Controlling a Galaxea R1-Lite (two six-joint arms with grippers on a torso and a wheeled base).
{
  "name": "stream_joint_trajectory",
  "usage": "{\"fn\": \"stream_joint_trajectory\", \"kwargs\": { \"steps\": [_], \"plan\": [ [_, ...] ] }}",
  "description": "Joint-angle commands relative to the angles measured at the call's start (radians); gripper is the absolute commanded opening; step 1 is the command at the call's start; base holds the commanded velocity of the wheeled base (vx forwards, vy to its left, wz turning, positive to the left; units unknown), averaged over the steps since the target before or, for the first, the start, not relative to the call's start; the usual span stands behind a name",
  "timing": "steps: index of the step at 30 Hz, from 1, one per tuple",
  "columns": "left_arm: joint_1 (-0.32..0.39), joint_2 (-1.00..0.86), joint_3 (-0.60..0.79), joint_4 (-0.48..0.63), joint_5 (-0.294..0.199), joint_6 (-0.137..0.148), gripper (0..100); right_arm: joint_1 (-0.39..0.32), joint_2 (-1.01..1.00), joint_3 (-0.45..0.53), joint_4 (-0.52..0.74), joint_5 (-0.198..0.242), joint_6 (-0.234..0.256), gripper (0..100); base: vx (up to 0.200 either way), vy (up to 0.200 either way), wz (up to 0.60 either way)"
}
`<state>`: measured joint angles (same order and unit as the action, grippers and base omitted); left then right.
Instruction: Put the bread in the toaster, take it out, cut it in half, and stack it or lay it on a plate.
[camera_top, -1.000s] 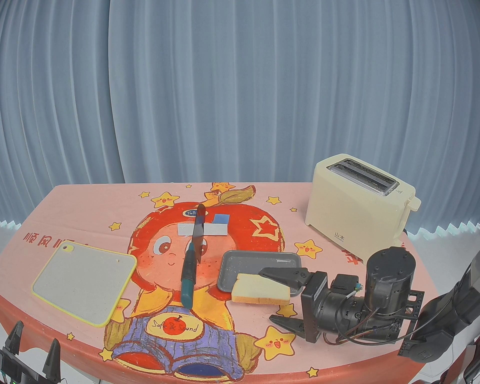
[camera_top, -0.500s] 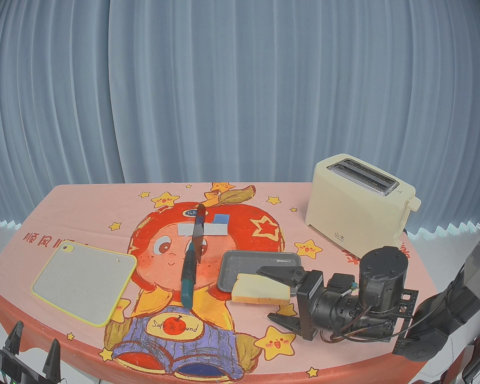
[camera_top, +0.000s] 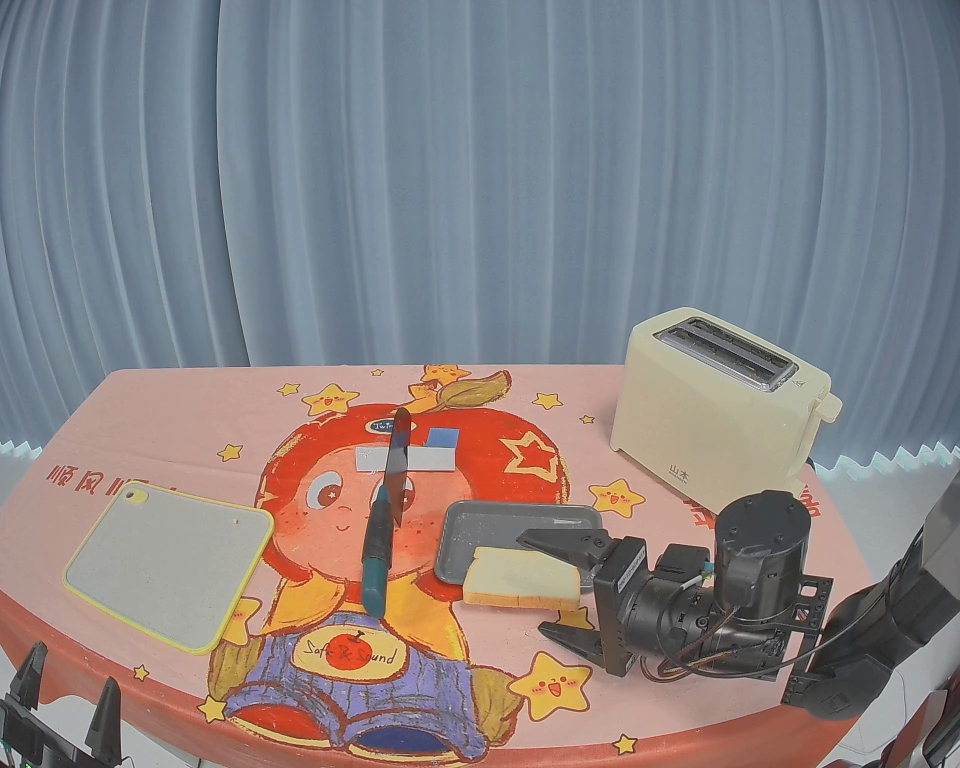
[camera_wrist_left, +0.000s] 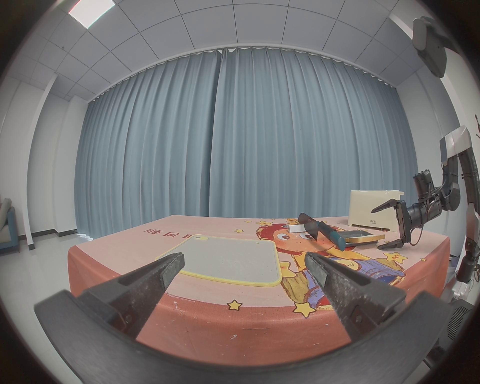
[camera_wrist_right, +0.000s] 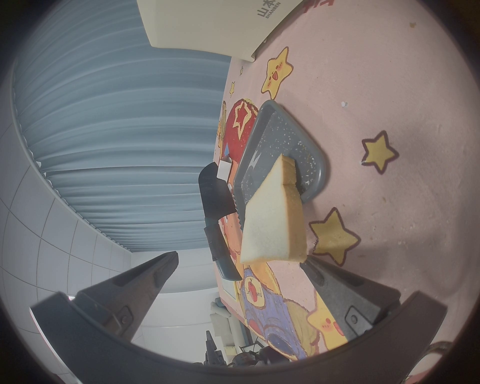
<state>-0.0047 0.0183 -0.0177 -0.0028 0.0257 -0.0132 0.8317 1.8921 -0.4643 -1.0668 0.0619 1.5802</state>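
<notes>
1 bread slice (camera_top: 521, 578) propped on grey tray (camera_top: 500, 522) rim; cream 2-slot toaster (camera_top: 715, 410) upright to R.

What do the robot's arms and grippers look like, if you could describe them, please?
The right gripper and left gripper look alike: matte black, with two tapered, wedge-shaped fingers on a wide black bar. The right wrist is a black cylinder with thin black cables looping beneath it and a perforated black bracket. The upper link is light grey.

Toaster (camera_top: 712, 420) slots unobstructed above; knife (camera_top: 385, 520) lies just left of tray (camera_top: 500, 523).
</notes>
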Motion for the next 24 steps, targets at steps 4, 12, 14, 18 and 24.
{"fn": "stream_joint_trajectory", "kwargs": {
  "steps": [4,12,14,18,24],
  "plan": [
    [0.0,0.002,0.018,0.001,0.0,-0.001,100,0.0,0.018,-0.014,-0.001,-0.001,0.0,100,0.0,0.0,0.0],
    [0.0,0.002,0.018,0.001,0.0,-0.001,100,-0.009,0.025,-0.033,-0.001,-0.001,0.004,100,0.0,0.0,0.0],
    [0.0,0.002,0.018,0.0,0.0,-0.001,100,-0.011,0.022,-0.033,-0.001,-0.001,0.018,100,0.0,0.0,0.0],
    [0.0,0.002,0.018,0.0,0.0,-0.001,100,-0.017,0.022,-0.036,-0.001,0.001,0.035,100,0.0,0.0,0.0],
    [0.0,0.002,0.018,0.001,0.0,-0.001,100,-0.022,0.027,-0.037,0.002,-0.001,0.043,0,0.0,0.0,0.0]
  ]
}}
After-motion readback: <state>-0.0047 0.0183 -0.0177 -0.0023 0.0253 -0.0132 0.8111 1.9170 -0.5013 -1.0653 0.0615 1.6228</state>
